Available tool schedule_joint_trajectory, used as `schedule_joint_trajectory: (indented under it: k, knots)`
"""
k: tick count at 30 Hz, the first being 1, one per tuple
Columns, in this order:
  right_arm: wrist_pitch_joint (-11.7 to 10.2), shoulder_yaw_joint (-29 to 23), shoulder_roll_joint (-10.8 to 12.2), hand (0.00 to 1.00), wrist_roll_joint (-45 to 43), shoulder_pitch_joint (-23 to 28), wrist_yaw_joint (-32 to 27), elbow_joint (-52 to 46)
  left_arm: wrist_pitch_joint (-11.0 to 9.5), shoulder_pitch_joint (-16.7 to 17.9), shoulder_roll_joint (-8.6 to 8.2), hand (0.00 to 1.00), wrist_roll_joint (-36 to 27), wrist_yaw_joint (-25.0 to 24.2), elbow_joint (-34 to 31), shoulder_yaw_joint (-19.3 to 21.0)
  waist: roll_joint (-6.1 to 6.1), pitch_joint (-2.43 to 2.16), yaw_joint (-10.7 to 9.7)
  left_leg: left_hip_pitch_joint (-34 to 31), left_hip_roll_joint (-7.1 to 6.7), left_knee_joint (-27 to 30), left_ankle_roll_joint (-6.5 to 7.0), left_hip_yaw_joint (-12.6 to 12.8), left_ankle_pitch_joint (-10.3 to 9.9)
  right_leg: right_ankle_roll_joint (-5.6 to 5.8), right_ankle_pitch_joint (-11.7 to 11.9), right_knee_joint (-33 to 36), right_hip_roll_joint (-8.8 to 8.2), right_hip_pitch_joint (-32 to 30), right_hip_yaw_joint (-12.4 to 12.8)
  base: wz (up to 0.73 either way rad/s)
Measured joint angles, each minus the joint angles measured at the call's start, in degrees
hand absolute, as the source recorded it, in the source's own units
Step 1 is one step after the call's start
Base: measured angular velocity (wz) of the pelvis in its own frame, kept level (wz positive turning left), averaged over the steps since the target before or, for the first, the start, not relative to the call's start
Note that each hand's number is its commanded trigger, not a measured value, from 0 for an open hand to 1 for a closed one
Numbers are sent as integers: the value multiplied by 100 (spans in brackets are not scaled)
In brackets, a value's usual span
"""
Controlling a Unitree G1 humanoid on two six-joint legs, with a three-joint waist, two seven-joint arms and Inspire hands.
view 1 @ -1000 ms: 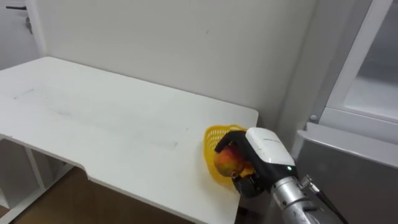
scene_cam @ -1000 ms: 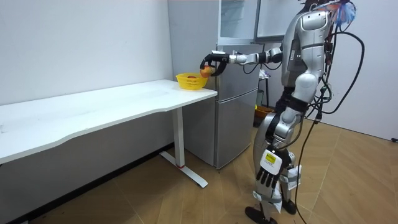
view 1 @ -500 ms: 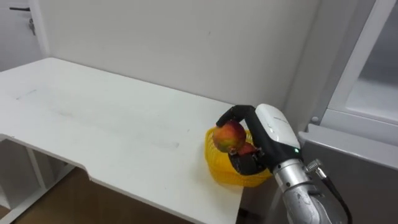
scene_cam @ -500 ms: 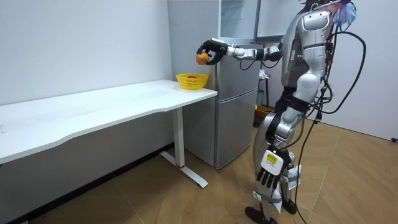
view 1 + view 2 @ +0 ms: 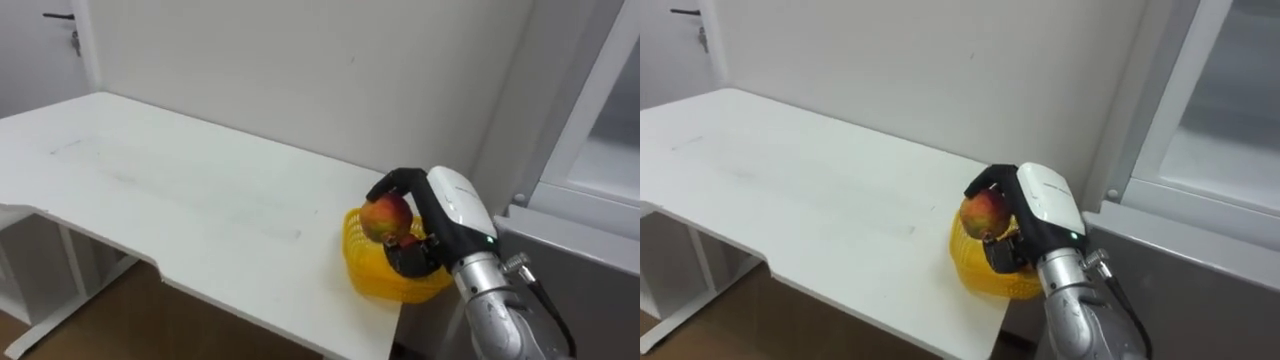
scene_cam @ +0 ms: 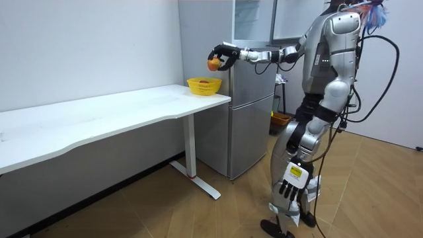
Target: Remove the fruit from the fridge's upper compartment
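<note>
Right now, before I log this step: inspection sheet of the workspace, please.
surface: white table, carrying the basket at its corner by the fridge.
job's things: red-yellow fruit held in the air above the yellow basket, clear of it; something reddish lies in the basket.
clutter: nothing seen.
hands: right hand curled round the fruit; left hand hangs by the robot's side, fingers relaxed.
cables: nothing seen on the table.
surroundings: fridge beside the table's end, plain wall behind, wooden floor.
</note>
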Motion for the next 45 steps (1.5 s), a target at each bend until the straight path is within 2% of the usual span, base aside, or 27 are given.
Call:
schedule_joint_trajectory:
  k: [1, 2, 4, 5, 8, 11, 15, 17, 18, 19, 22, 39, 45]
  knots:
    - [4, 4, 1, 100, 34, -87, -82, 290, 2, -5, 25, 0, 0, -8, -28, -6, -41, 17, 44, -25, -5, 19, 3, -13, 2, -1, 0, 0, 0, 0, -16, 6]
    - [10, 12, 3, 100, 107, -193, -144, 544, 1, -27, 64, 0, 0, -6, -45, -7, -105, 58, 91, -36, -3, 23, 8, -14, 7, -1, 1, 2, -1, -9, -23, 5]
    - [32, 12, 3, 100, 118, -314, -276, 867, 5, -65, 127, 0, 0, 10, -43, -8, -213, 76, 187, -107, 3, 43, 7, -13, 8, -3, 2, 4, 4, -70, -34, 2]
    - [74, 12, 2, 100, 105, -428, -379, 1053, 7, -55, 166, 0, 0, 17, -35, -8, -282, 107, 188, -184, -2, 88, 7, -48, 7, -4, 3, 2, 12, -108, -59, 9]
    - [120, 12, -96, 100, 133, -522, -612, 1260, 30, -137, 225, 0, -7, 28, 34, -7, -427, 113, 211, -389, -3, 178, 8, -87, 4, -28, 19, 13, 22, -273, -95, 9]
    - [122, 12, -227, 100, 142, -524, -738, 1258, 39, -192, 224, 0, -8, 22, 125, -8, -472, 121, 285, -556, -4, 254, 14, -87, 0, -38, 35, 8, 23, -415, -88, 0]
    - [120, 12, -281, 100, 147, -551, -767, 1344, 95, -256, 229, 0, -4, 51, 136, -1, -457, 134, 303, -617, -4, 279, 16, -86, 0, -40, 38, 8, 21, -464, -105, 1]
    - [153, 12, -305, 100, 148, -675, -761, 1531, 95, -265, 225, 0, -4, 94, 136, -4, -435, 155, 307, -619, -1, 277, 16, -87, -1, -40, 38, 8, 22, -465, -111, 0]
    - [166, 18, -324, 13, 148, -696, -756, 1553, 96, -267, 224, 0, -4, 101, 135, -5, -426, 162, 310, -619, 1, 277, 17, -86, -1, -40, 38, 7, 22, -466, -110, 0]
    - [183, 27, -324, 0, 147, -747, -757, 1599, 98, -270, 224, 0, -4, 105, 134, -8, -406, 176, 323, -616, 6, 277, 17, -86, -1, -40, 38, 7, 21, -466, -101, 0]
    - [245, 51, -324, 0, 189, -820, -757, 1666, 121, -270, 226, 0, -4, 141, 135, -9, -387, 190, 333, -619, 7, 268, 17, -86, -1, -40, 38, 6, 19, -475, -88, 0]
    - [317, 50, -324, 0, 455, -839, -692, 1715, 148, -267, 223, 0, -1, 432, 130, -10, -383, 184, 327, -607, -18, 278, 20, -91, 0, -40, 38, 13, 17, -450, -27, 0]
    - [355, 46, -339, 0, 459, -838, -588, 1547, 148, -265, 223, 0, -2, 439, 125, -2, -289, 166, 309, -608, -18, 312, 20, -80, 0, -40, 38, 17, 27, -447, 65, 0]
